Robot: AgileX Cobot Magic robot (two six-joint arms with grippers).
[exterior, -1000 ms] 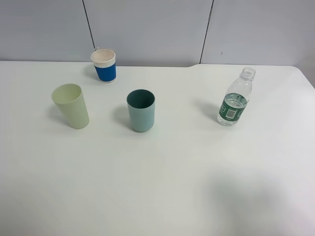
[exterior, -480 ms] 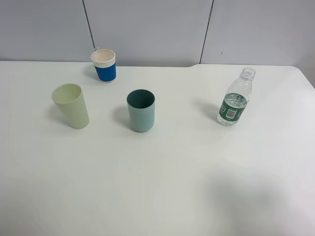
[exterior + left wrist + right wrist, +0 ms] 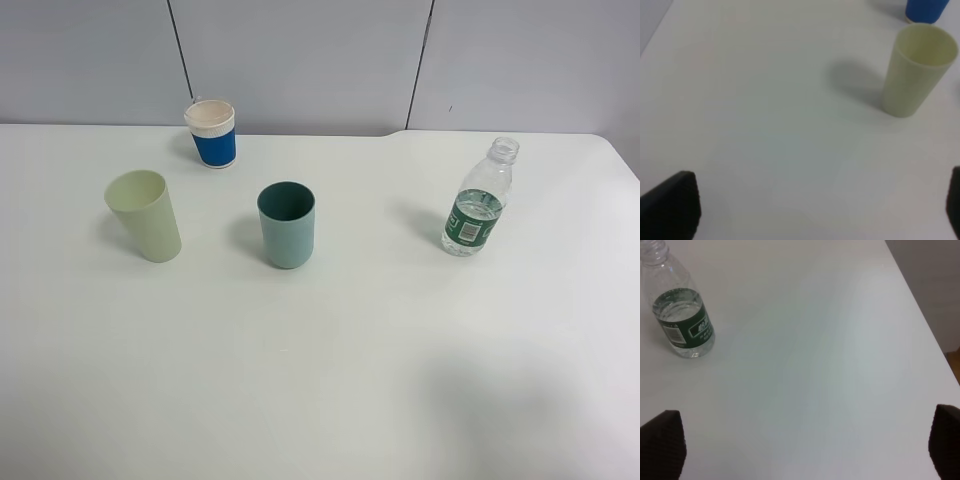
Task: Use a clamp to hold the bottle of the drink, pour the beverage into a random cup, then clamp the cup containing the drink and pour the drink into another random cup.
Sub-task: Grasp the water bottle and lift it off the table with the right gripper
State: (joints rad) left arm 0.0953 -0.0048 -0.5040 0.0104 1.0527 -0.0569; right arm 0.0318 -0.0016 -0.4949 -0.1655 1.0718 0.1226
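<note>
White tabletop (image 3: 350,380) carried everything. An uncapped bottle (image 3: 477,205) stood upright toward the right side, well apart from the teal cup (image 3: 287,228) near the middle (pale tumbler (image 3: 146,217) and paper cup (image 3: 212,134) stood farther left). The left gripper (image 3: 812,207) and right gripper (image 3: 802,442) both hung spread wide, grasping nothing.

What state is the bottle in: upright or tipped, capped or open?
Upright and uncapped. The bottle stands on its base on the table, its threaded neck bare, with no cap on it.
</note>
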